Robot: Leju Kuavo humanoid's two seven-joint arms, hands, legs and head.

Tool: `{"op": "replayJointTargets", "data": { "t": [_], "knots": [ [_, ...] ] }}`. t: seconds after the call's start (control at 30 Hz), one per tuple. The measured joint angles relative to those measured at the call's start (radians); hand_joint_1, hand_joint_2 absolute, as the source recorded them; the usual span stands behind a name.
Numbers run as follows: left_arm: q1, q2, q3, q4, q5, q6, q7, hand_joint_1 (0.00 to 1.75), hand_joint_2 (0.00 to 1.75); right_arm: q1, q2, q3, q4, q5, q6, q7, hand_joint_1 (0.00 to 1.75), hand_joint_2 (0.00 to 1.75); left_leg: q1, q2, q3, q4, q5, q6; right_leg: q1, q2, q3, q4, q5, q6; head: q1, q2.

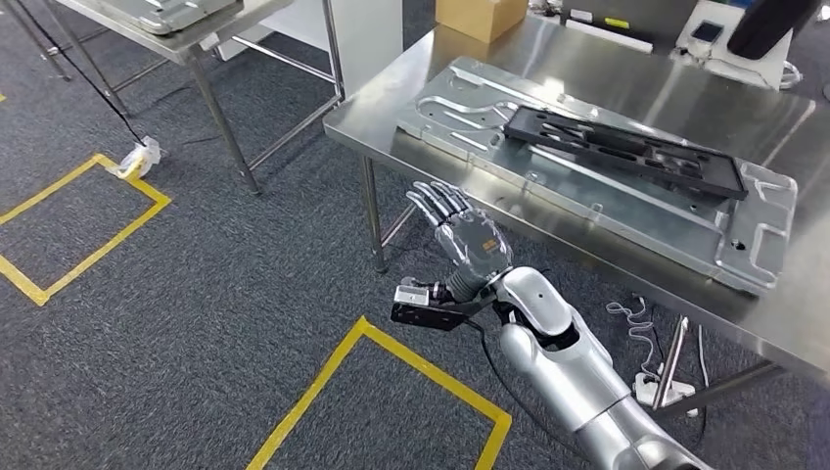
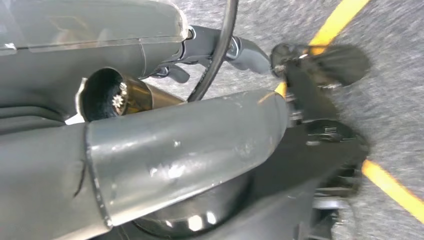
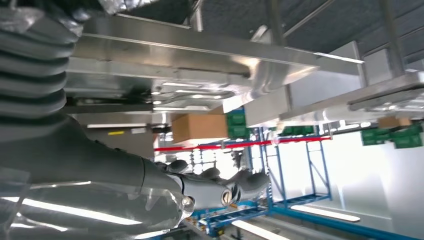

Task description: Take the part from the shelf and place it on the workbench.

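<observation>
Step in hand: the part appears already set down; judged from the layout, the placing step is complete or closing, and the arm is clear of the work.
Surface (image 1: 626,88): stainless steel workbench on tubular legs, standing on grey carpet (image 1: 196,323) marked with yellow floor tape (image 1: 411,362).
Part (image 1: 599,168): large stamped sheet-metal panel lying flat on the surface, its long side running along the near edge, fully supported.
Black frame (image 1: 626,149): flat black slotted frame resting on top of the part, toward its far side.
Right hand (image 1: 460,235): raised in front of the surface's near edge, above the level of the top, fingers extended and apart, holding nothing; apart from the part.
Left hand (image 2: 175,150): the left wrist view is taken up by grey casing over the floor; whether its fingers are spread or closed cannot be told.
Other items: cardboard box (image 1: 480,18) at the far edge of the surface; second steel table (image 1: 186,39) well apart to the left.
Next move: judged, the right arm needs lowering away from the surface edge without brushing the underside or the leg.
</observation>
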Motion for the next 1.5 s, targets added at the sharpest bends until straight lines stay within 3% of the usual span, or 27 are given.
{"op": "replayJointTargets", "data": {
  "t": [0.07, 0.1, 0.17, 0.23, 0.27, 0.3, 0.37, 0.43, 0.5, 0.57, 0.63, 0.7, 0.77, 0.8, 0.83, 0.9, 0.93, 0.97, 1.03, 1.1, 1.13, 1.2, 1.27, 1.3, 1.37, 1.43, 1.5],
  "knots": [
    [0.003, 0.002, 0.0, 0.0, 0.0, 0.001, 0.0, 0.0, 0.0, 0.002, -0.003, 0.0, 0.004, 0.0, -0.004, -0.002, 0.0, 0.0, -0.007, -0.013, -0.01, -0.015, 0.003, 0.031, -0.001, -0.015, -0.005, -0.001, 0.013, 0.016, 0.001, 0.0],
    [0.005, 0.003, 0.0, 0.0, 0.0, 0.002, 0.0, 0.0, 0.0, 0.005, -0.006, 0.0, 0.007, 0.0, -0.005, -0.004, 0.0, 0.0, -0.008, -0.021, -0.018, -0.016, 0.013, 0.044, -0.006, -0.004, -0.008, 0.003, 0.004, 0.023, 0.001, 0.0],
    [0.009, 0.003, 0.0, 0.0, 0.0, 0.003, 0.0, 0.0, 0.0, 0.009, -0.015, 0.0, 0.013, -0.001, -0.005, -0.008, 0.0, 0.0, -0.01, -0.034, -0.042, -0.018, 0.037, 0.066, -0.01, 0.049, -0.029, 0.058, -0.067, 0.03, 0.001, 0.0],
    [0.008, 0.003, 0.0, 0.0, 0.0, 0.002, -0.002, 0.0, 0.0, 0.012, -0.026, 0.0, 0.017, -0.002, -0.005, -0.01, 0.0, 0.0, -0.018, -0.052, -0.074, -0.018, 0.062, 0.079, -0.003, 0.095, -0.063, 0.18, -0.169, 0.023, 0.001, 0.0],
    [0.007, 0.003, 0.0, 0.0, 0.0, 0.002, -0.003, 0.0, 0.0, 0.013, -0.031, 0.0, 0.019, -0.002, -0.005, -0.011, 0.0, 0.0, -0.023, -0.064, -0.091, -0.017, 0.075, 0.082, 0.003, 0.103, -0.072, 0.236, -0.197, 0.016, 0.001, 0.0],
    [0.007, 0.003, 0.0, 0.0, 0.0, 0.001, -0.003, 0.0, 0.0, 0.015, -0.035, 0.0, 0.021, -0.002, -0.005, -0.011, 0.0, 0.0, -0.029, -0.076, -0.107, -0.017, 0.088, 0.085, 0.01, 0.107, -0.069, 0.271, -0.204, 0.007, 0.001, 0.0],
    [0.009, 0.001, 0.0, 0.0, 0.0, 0.001, -0.004, 0.0, 0.0, 0.016, -0.038, 0.0, 0.023, -0.002, -0.005, -0.012, 0.0, 0.0, -0.038, -0.1, -0.134, -0.016, 0.112, 0.088, 0.028, 0.115, -0.012, 0.239, -0.162, -0.018, 0.001, 0.0],
    [0.007, -0.002, 0.0, 0.0, 0.0, 0.001, -0.004, 0.0, 0.0, 0.011, -0.038, 0.0, 0.022, -0.002, -0.005, -0.012, 0.0, 0.0, -0.045, -0.123, -0.153, -0.016, 0.135, 0.088, 0.046, 0.153, 0.095, 0.101, -0.128, -0.051, 0.001, 0.0],
    [0.003, -0.005, 0.0, 0.0, 0.0, 0.001, -0.005, 0.0, 0.0, 0.005, -0.038, 0.0, 0.02, -0.002, -0.005, -0.012, 0.0, 0.0, -0.046, -0.144, -0.164, -0.021, 0.16, 0.083, 0.055, 0.181, 0.164, -0.01, -0.133, -0.07, 0.0, 0.0],
    [0.005, -0.006, -0.001, 0.0, 0.0, 0.001, -0.006, 0.0, 0.0, 0.003, -0.039, 0.0, 0.019, -0.002, -0.005, -0.012, 0.0, 0.0, -0.046, -0.166, -0.167, -0.039, 0.187, 0.071, 0.054, 0.167, 0.17, -0.041, -0.128, -0.076, 0.001, 0.0],
    [0.01, -0.006, -0.002, 0.0, 0.0, 0.0, -0.006, 0.0, 0.0, 0.003, -0.039, 0.0, 0.019, -0.002, -0.003, -0.012, 0.0, 0.87, -0.048, -0.154, -0.176, -0.035, 0.173, 0.062, 0.047, 0.14, 0.162, -0.064, -0.096, -0.081, -0.001, 0.0],
    [0.012, -0.006, -0.004, 0.001, -0.001, 0.0, -0.008, 0.0, 0.0, 0.002, -0.04, 0.0, 0.019, -0.002, 0.0, -0.012, 0.0, 1.75, -0.045, -0.104, -0.2, 0.039, 0.079, 0.053, 0.041, 0.113, 0.143, -0.081, -0.062, -0.079, -0.004, 0.0],
    [0.011, -0.006, -0.004, 0.001, -0.001, -0.001, -0.01, 0.0, 0.0, 0.002, -0.045, 0.0, 0.018, -0.003, 0.005, -0.012, 0.0, 1.75, -0.031, -0.071, -0.226, 0.168, -0.013, 0.039, 0.038, 0.085, 0.113, -0.079, -0.038, -0.073, -0.005, 0.0],
    [0.01, -0.007, -0.004, 0.001, -0.001, -0.002, -0.011, 0.0, 0.0, 0.002, -0.047, 0.0, 0.018, -0.003, 0.008, -0.012, 0.0, 1.75, -0.022, -0.064, -0.23, 0.222, -0.025, 0.03, 0.036, 0.07, 0.096, -0.074, -0.029, -0.068, -0.005, 0.0],
    [0.009, -0.007, -0.005, 0.001, -0.001, -0.003, -0.011, 0.0, 0.0, 0.003, -0.05, 0.0, 0.018, -0.004, 0.011, -0.012, 0.0, 1.75, -0.012, -0.06, -0.221, 0.253, -0.013, 0.02, 0.032, 0.054, 0.077, -0.068, -0.02, -0.062, -0.005, 0.0],
    [0.009, -0.007, -0.006, 0.001, -0.001, -0.006, -0.012, 0.0, 0.0, 0.001, -0.053, 0.0, 0.018, -0.006, 0.014, -0.013, 0.0, 1.75, 0.005, -0.043, -0.153, 0.213, 0.036, -0.002, 0.024, 0.026, 0.039, -0.045, -0.008, -0.047, -0.005, 0.0],
    [0.008, -0.009, -0.008, 0.0, -0.001, -0.007, -0.012, 0.0, 0.0, -0.001, -0.054, 0.0, 0.017, -0.007, 0.015, -0.013, 0.0, 1.75, 0.01, -0.022, -0.096, 0.152, 0.039, -0.014, 0.021, 0.015, 0.021, -0.03, -0.006, -0.04, -0.006, 0.0],
    [0.005, -0.01, -0.009, -0.001, -0.001, -0.008, -0.012, 0.0, 0.0, -0.005, -0.057, 0.0, 0.015, -0.009, 0.015, -0.015, 0.0, 1.75, 0.01, -0.005, -0.048, 0.087, 0.024, -0.016, 0.019, 0.004, 0.005, -0.014, -0.004, -0.032, -0.006, 0.0],
    [0.001, -0.012, -0.011, -0.003, 0.0, -0.009, -0.013, 0.0, 0.0, -0.011, -0.063, -0.001, 0.012, -0.013, 0.016, -0.019, 0.0, 1.75, 0.002, 0.012, -0.001, 0.007, -0.013, -0.002, 0.019, -0.018, -0.013, 0.006, 0.003, -0.016, -0.007, 0.0],
    [0.003, -0.01, -0.012, -0.003, 0.0, -0.007, -0.011, 0.0, 0.0, -0.012, -0.067, -0.001, 0.013, -0.017, 0.019, -0.025, 0.0, 1.75, -0.006, -0.004, -0.016, -0.002, -0.006, 0.029, 0.011, -0.028, -0.017, 0.011, 0.011, 0.001, -0.006, 0.0],
    [0.005, -0.009, -0.013, -0.002, 0.0, -0.006, -0.01, 0.0, 0.0, -0.01, -0.069, -0.001, 0.015, -0.018, 0.021, -0.028, 0.0, 1.75, -0.009, -0.013, -0.025, -0.003, 0.004, 0.041, 0.005, -0.01, -0.022, 0.018, -0.003, 0.009, -0.006, 0.0],
    [0.005, -0.008, -0.014, -0.002, 0.0, -0.005, -0.008, 0.0, 0.0, -0.009, -0.076, -0.001, 0.017, -0.02, 0.025, -0.031, 0.0, 1.75, -0.012, -0.028, -0.049, -0.006, 0.03, 0.062, 0.001, 0.057, -0.044, 0.083, -0.086, 0.017, -0.006, 0.0],
    [0.003, -0.007, -0.014, -0.002, 0.0, -0.003, -0.007, 0.0, 0.0, -0.009, -0.086, -0.001, 0.018, -0.02, 0.027, -0.033, 0.0, 1.75, -0.02, -0.051, -0.083, -0.006, 0.059, 0.073, 0.006, 0.1, -0.071, 0.204, -0.185, 0.01, -0.005, 0.0],
    [0.002, -0.006, -0.014, -0.002, 0.0, -0.002, -0.007, 0.0, 0.0, -0.009, -0.09, -0.001, 0.019, -0.021, 0.029, -0.035, 0.0, 1.75, -0.025, -0.065, -0.101, -0.005, 0.072, 0.077, 0.01, 0.106, -0.076, 0.256, -0.208, 0.003, -0.005, 0.0],
    [0.002, -0.007, -0.014, -0.002, 0.0, 0.0, -0.006, 0.0, 0.0, -0.009, -0.096, -0.001, 0.02, -0.022, 0.031, -0.04, 0.0, 1.75, -0.032, -0.094, -0.132, -0.005, 0.098, 0.079, 0.023, 0.112, -0.042, 0.272, -0.189, -0.017, -0.005, 0.0],
    [0.002, -0.009, -0.014, -0.002, 0.0, 0.001, -0.004, 0.0, 0.0, -0.016, -0.099, -0.001, 0.02, -0.024, 0.031, -0.045, 0.0, 1.75, -0.033, -0.119, -0.156, -0.005, 0.122, 0.078, 0.042, 0.14, 0.056, 0.159, -0.141, -0.044, -0.005, 0.0],
    [-0.001, -0.013, -0.014, -0.004, 0.0, 0.001, 0.0, 0.0, 0.0, -0.028, -0.099, -0.001, 0.019, -0.026, 0.032, -0.047, 0.0, 1.75, -0.034, -0.14, -0.171, -0.01, 0.148, 0.073, 0.053, 0.181, 0.146, 0.022, -0.133, -0.065, -0.006, 0.0]
  ]
}}
